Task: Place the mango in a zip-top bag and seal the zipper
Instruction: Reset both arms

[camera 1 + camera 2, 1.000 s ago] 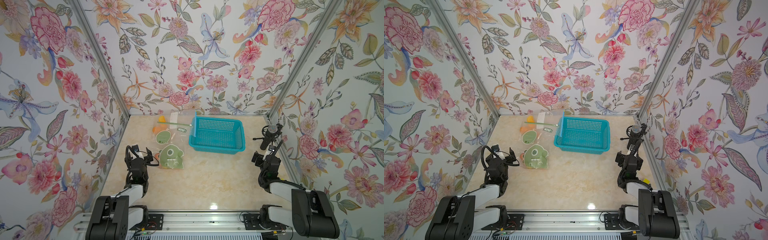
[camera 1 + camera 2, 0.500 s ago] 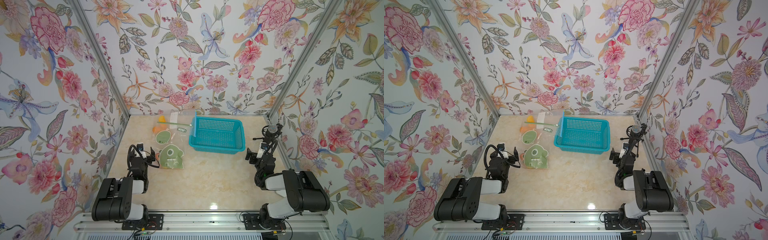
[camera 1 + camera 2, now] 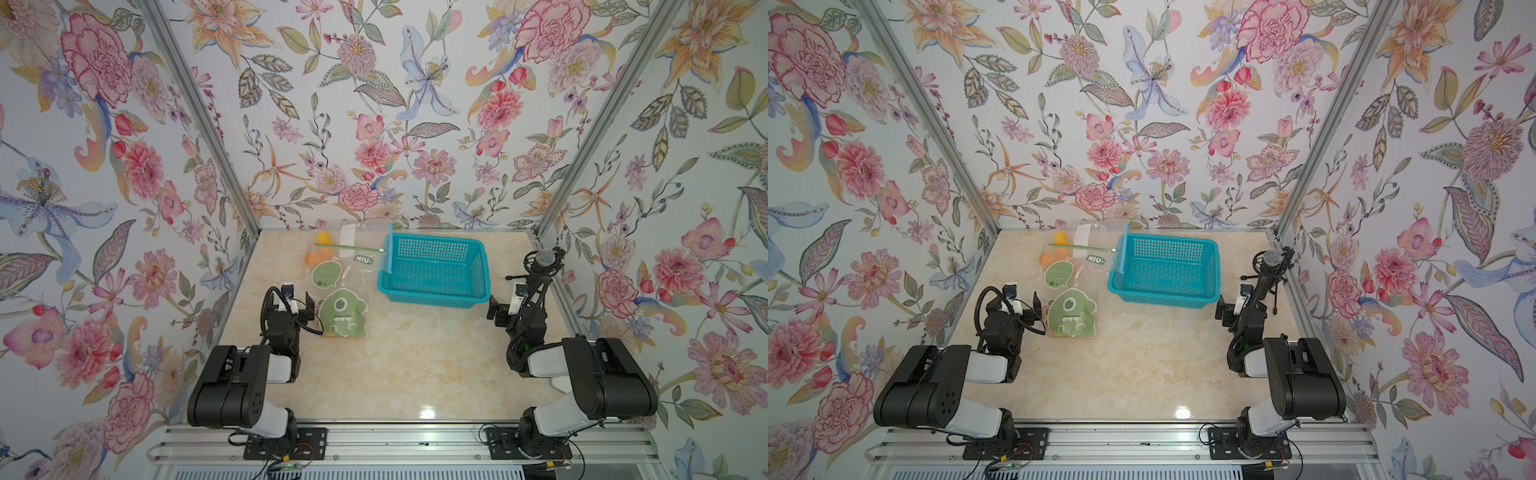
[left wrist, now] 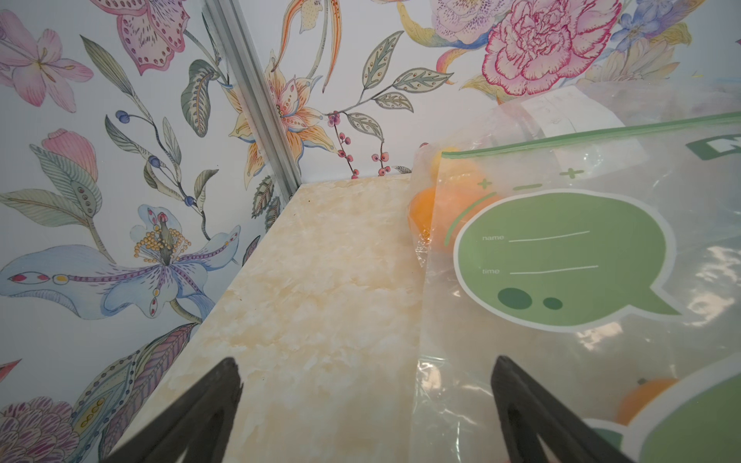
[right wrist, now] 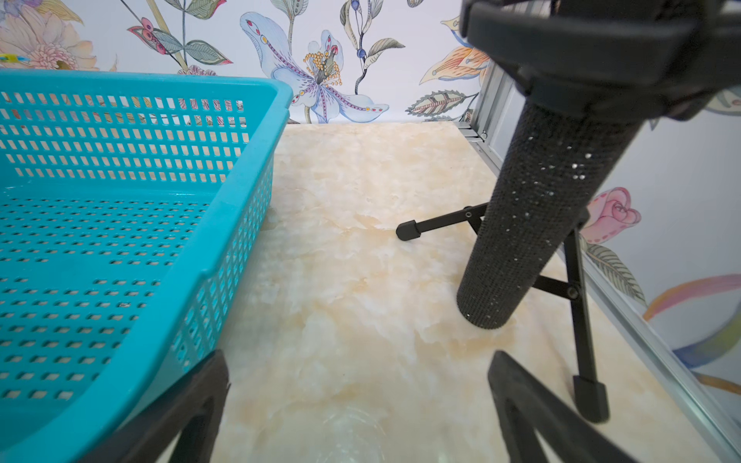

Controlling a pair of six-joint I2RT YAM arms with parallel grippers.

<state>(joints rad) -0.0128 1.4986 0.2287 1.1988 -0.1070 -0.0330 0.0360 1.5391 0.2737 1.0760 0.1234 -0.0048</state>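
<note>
— Well, in both top views your left gripper [image 3: 296, 300] sat spread wide and empty, just beside the zip-top bag [image 3: 338, 299], which lay flat on the table [image 3: 415, 365]. Your right gripper [image 3: 508, 306] was just as wide and empty, between the blue basket [image 3: 432, 296] and the microphone stand [image 3: 542, 266], well apart from the bag.

— Where was the mango?

— The left wrist view answered that. An orange fruit with a dark stem, which I took for the mango [image 4: 641, 397], showed through the film inside the bag, at the end away from the green zipper [image 4: 601, 134]. A second orange fruit [image 4: 425, 208] lay near the zipper end under clear film. Inside or outside the bag, I couldn't tell.

— And the right wrist view?

— Only your spread jaws over bare table, with the blue basket on one side and the microphone stand on the other.

— So which step?

— I judged loading done and sealing in hand, though I couldn't tell whether the zipper was pressed shut. Your next move called for one gripper pinning the bag while the other pinched along the zipper's whole run.
</note>
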